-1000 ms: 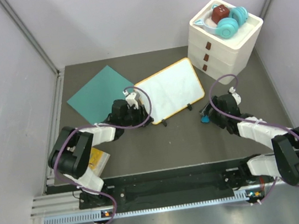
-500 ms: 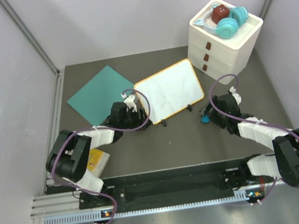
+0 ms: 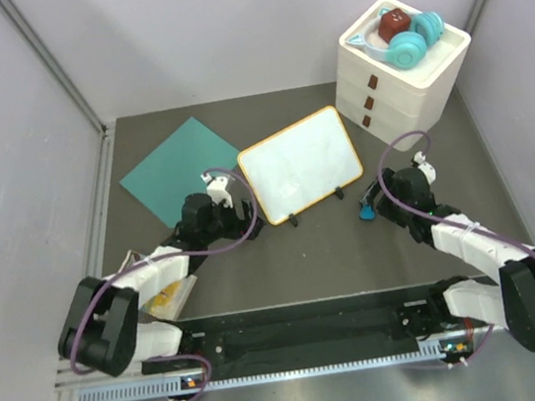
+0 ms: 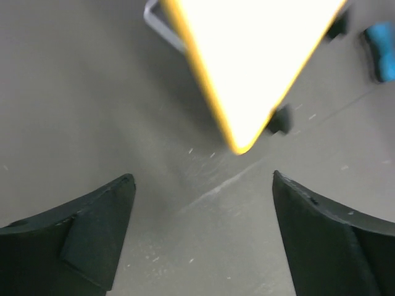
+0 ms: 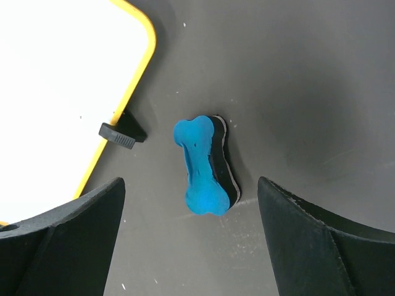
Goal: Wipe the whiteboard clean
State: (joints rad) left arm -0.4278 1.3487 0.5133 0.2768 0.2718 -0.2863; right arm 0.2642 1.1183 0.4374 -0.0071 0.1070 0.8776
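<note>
Whiteboard (image 3: 300,164) sits mid-surface, propped on black feet; you see its face plain white. Left gripper (image 4: 200,185): jaws apart, empty, just off its near corner. Right gripper (image 5: 190,184): jaws apart over blue eraser (image 5: 203,166) beside the board's right edge.

Pale lilac-grey walls (image 3: 223,27) on three sides of a dark grey tabletop (image 3: 325,252), silver rail (image 3: 301,367) along near edge.

Clean yellow-framed whiteboard (image 3: 300,165) propped up on the table, mid-centre.

No legible text, labels or numbers anywhere
</note>
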